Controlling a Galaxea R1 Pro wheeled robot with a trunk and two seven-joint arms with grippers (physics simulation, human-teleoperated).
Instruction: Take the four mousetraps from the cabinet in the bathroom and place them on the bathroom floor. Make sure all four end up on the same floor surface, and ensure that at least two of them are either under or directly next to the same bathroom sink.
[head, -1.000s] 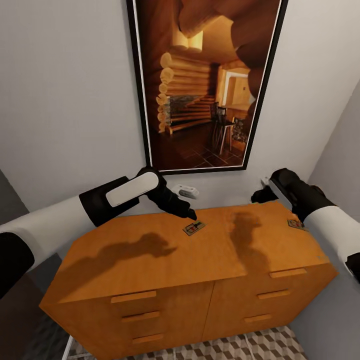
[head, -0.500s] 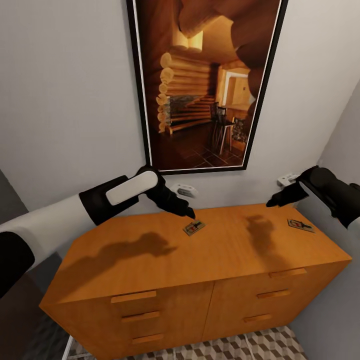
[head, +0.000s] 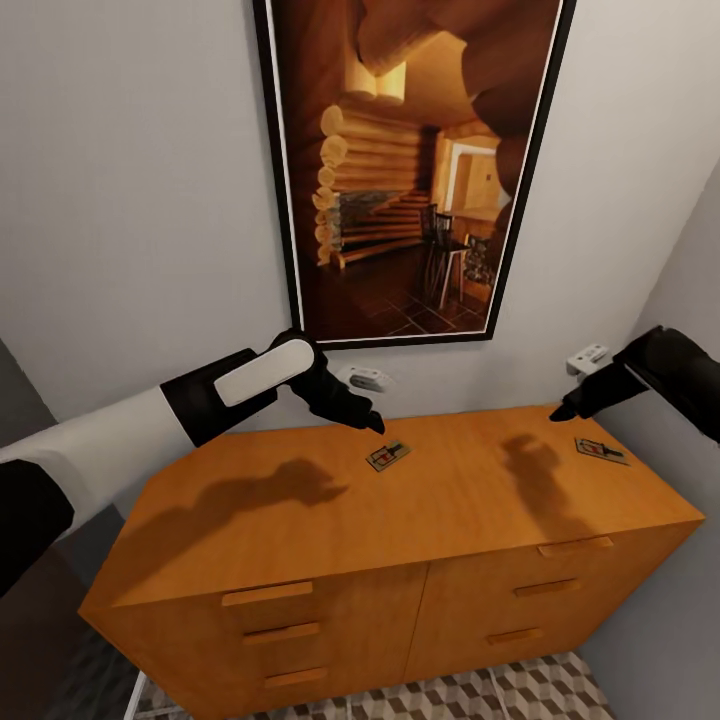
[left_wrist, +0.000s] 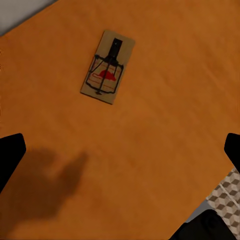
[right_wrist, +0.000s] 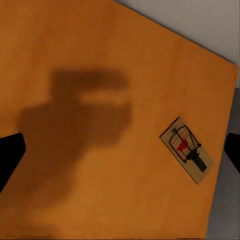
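Two mousetraps lie flat on the broad top of the orange cabinet. One mousetrap is near the back middle, and my left gripper hovers just above and behind it, open. In the left wrist view that mousetrap lies ahead of the widely spread fingers. The other mousetrap rests near the right end, with my right gripper open above and to its left. The right wrist view has this mousetrap off toward one finger. Cube-patterned floor lies below the cabinet.
A large framed picture hangs on the wall behind the cabinet. White parts of my grippers show just above the cabinet's back edge. A grey side wall stands close to the right end. Drawers with bar pulls face me.
My right arm has swung right and upward, from the cabinet's back toward the right-end mousetrap. The left gripper has risen slightly. Both mousetraps have stayed put.
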